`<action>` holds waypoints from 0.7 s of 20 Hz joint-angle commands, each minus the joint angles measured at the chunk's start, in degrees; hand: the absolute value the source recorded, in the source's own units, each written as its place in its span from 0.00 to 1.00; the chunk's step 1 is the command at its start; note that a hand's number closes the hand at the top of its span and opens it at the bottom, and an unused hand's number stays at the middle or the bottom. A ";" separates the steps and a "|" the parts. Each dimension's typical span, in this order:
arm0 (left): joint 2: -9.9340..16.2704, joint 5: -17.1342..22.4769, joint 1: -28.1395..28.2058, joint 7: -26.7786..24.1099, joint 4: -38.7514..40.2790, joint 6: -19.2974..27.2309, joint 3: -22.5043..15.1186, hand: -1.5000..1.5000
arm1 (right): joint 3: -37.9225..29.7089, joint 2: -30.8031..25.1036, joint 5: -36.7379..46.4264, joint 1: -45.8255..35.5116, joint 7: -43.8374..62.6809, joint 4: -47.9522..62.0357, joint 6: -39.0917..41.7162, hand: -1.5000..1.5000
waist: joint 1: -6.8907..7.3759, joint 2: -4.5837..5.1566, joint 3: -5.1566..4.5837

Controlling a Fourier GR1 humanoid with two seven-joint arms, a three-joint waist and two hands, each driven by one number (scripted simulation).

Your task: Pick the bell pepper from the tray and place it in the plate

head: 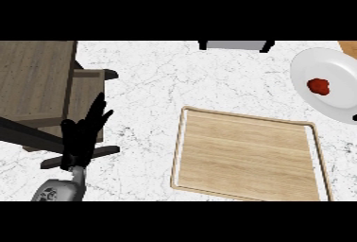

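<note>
The bell pepper (pixel 318 86) is already lying on the plate (pixel 307 66) at the far right, and the tray (pixel 244 160) is left bare. The left hand (pixel 82 137) is being held spread, fingers up, well apart at the left; the right hand is not being shown.

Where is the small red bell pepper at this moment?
In the head view, the small red bell pepper lies on the round white plate at the right edge, beyond the empty wooden tray.

Red bell pepper (pixel 318 86) on white plate (pixel 333 101), beyond wooden tray (pixel 248 158).
</note>
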 commanded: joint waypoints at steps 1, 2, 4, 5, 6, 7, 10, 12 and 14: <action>-0.87 -1.24 0.90 1.47 1.47 1.15 -0.89 0.50 | 0.52 1.81 0.70 2.51 -4.37 -0.46 -0.62 0.00 | 0.17 0.34 -0.22; -0.56 -0.83 2.22 -0.44 1.93 0.63 -0.44 0.50 | 0.97 -0.22 1.25 3.85 -5.14 -0.61 0.08 0.00 | 0.27 0.54 -0.19; -0.62 -0.33 1.95 -0.09 1.09 0.23 -0.33 0.50 | 0.36 -1.35 0.66 2.83 -3.99 -0.34 1.68 0.00 | 0.22 0.27 -0.24; -0.21 -0.56 -0.64 0.58 2.63 0.19 0.40 0.50 | 0.34 1.98 0.66 1.59 -3.07 -0.47 -1.97 0.00 | 0.42 0.51 -0.24; -0.37 -0.88 1.58 0.12 1.43 0.36 -0.38 0.50 | 0.57 0.09 0.98 2.59 -3.41 -0.35 -0.84 0.00 | 0.84 0.55 -0.17; 0.06 -0.32 1.66 -0.69 1.80 -0.18 0.37 0.50 | 0.15 0.62 0.65 3.24 -3.37 0.08 -1.96 0.00 | 0.65 0.48 -0.22; -1.59 -1.74 1.01 0.62 2.05 1.57 -0.93 0.50 | -0.03 -1.20 0.62 1.62 -1.63 -0.23 -1.75 0.00 | 0.59 0.44 -0.22; -0.33 -1.18 -1.10 1.28 2.65 0.60 0.34 0.50 | 0.46 0.17 1.26 3.27 -2.77 -0.12 -4.18 0.00 | 0.49 0.75 -0.15; -0.52 -0.43 -0.23 0.72 2.53 0.06 0.43 0.50 | 0.06 -1.61 0.99 3.19 -2.54 -0.03 -3.48 0.00 | 0.85 0.96 -0.10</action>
